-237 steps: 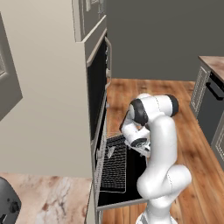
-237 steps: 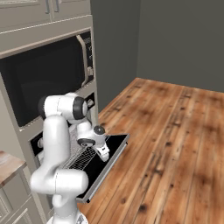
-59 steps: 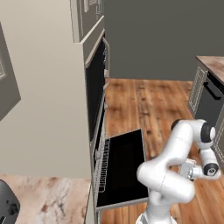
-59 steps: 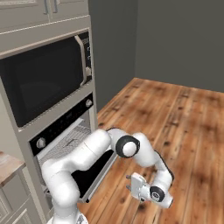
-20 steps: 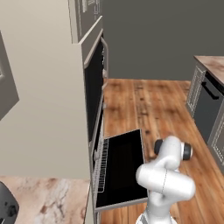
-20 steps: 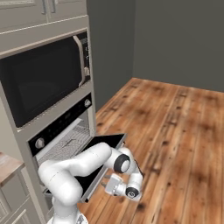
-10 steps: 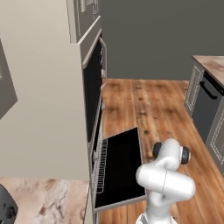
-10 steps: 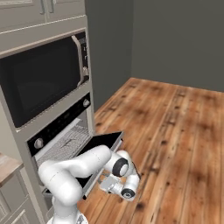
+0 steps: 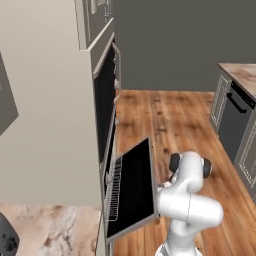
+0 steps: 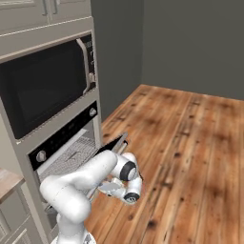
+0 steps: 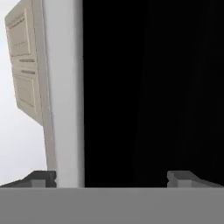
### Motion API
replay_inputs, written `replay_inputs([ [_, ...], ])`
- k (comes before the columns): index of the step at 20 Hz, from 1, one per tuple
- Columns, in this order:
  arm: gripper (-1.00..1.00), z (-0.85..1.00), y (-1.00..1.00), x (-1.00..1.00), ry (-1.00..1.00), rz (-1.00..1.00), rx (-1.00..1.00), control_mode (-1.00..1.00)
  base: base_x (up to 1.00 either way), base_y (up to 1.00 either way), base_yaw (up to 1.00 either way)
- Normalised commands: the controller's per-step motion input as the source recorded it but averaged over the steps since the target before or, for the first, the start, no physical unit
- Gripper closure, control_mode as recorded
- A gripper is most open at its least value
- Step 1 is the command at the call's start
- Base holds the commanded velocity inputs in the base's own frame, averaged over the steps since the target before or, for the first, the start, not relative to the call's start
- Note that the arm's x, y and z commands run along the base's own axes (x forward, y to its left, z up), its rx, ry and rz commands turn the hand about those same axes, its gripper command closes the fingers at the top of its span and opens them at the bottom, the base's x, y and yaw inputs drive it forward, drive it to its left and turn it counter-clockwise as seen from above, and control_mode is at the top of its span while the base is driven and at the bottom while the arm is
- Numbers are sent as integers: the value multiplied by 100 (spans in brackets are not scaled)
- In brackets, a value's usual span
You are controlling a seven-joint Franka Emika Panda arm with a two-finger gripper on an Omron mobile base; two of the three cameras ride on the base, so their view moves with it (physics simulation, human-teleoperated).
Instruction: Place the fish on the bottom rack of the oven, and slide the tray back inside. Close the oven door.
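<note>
Wood floor beside half-raised oven door, tool beneath.

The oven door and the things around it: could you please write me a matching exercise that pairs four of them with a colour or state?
Things:
1. oven door
2. bottom rack
3. tool
4. floor

Colour or state:
a. brown wooden planks
b. black, tilted half open
c. silver-grey wire grid
d. open wide, holding nothing

Pairs: 1-b, 2-c, 3-d, 4-a.
</note>
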Motion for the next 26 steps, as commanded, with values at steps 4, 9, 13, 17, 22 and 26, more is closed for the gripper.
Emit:
replay_inputs([
  [4,-100,97,100,0,-27,0,0,-100,0,0,0],
  [9,-100,97,100,0,-28,0,0,-100,0,0,0],
  [13,-100,92,100,0,-27,0,0,-100,0,0,0],
  [17,-100,84,100,0,-25,0,0,-100,0,0,0],
  [22,-100,74,100,0,-24,0,0,-100,0,0,0],
  [26,-100,64,100,0,-22,-1,0,-100,0,0,0],
])
